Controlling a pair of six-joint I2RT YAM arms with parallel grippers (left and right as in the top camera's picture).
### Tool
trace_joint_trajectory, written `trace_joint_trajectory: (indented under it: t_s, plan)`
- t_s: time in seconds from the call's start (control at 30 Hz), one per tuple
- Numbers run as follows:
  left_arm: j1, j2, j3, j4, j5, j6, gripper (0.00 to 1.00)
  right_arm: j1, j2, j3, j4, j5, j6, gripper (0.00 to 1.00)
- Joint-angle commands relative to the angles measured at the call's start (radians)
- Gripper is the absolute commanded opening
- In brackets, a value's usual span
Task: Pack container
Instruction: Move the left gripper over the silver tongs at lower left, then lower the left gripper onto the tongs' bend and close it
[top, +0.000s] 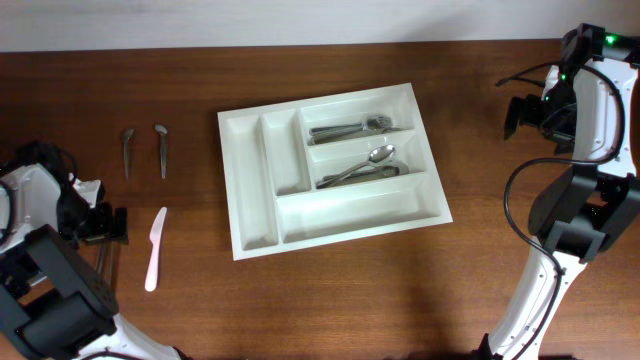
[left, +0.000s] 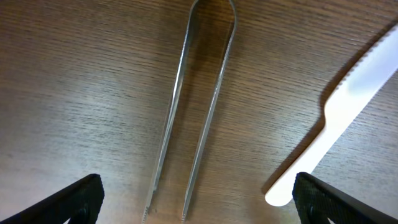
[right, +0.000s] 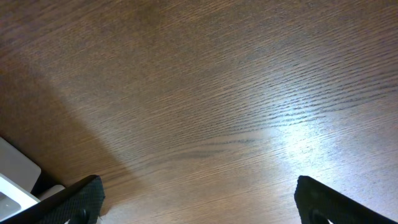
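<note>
The white five-compartment container (top: 335, 168) lies mid-table. Forks (top: 350, 127) fill its top long slot and spoons (top: 360, 166) its middle one. My left gripper (top: 105, 226) is open at the far left, above metal tongs (left: 193, 106) that lie between its fingertips on the table. A white plastic knife (top: 155, 248) lies just right of it, and shows in the left wrist view (left: 339, 106). My right gripper (top: 518, 116) is open and empty, raised at the far right over bare wood (right: 199, 112).
Two small metal spoons (top: 128, 150) (top: 161, 148) lie on the table left of the container. A corner of the container shows in the right wrist view (right: 15, 177).
</note>
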Motion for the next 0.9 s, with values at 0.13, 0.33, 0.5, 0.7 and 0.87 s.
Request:
trace_joint_trajectory:
  t_s: [0.13, 0.33, 0.5, 0.7, 0.87]
  plan:
    - [0.031, 0.06, -0.011, 0.026, 0.058, 0.076, 0.99, 0.005, -0.005, -0.004, 0.001, -0.008, -0.007, 0.99]
    - [0.031, 0.113, -0.011, 0.058, 0.024, 0.076, 0.99, 0.005, -0.005, -0.004, 0.001, -0.008, -0.007, 0.99]
    - [0.031, 0.139, -0.011, 0.081, 0.021, 0.076, 0.99, 0.005, -0.005, -0.004, 0.001, -0.008, -0.007, 0.99]
    - [0.031, 0.141, -0.011, 0.081, -0.006, 0.076, 0.95, 0.005, -0.005, -0.004, 0.001, -0.008, -0.007, 0.99]
    - [0.032, 0.141, -0.011, 0.081, -0.036, 0.076, 0.95, 0.005, -0.005, -0.004, 0.001, -0.008, -0.007, 0.99]
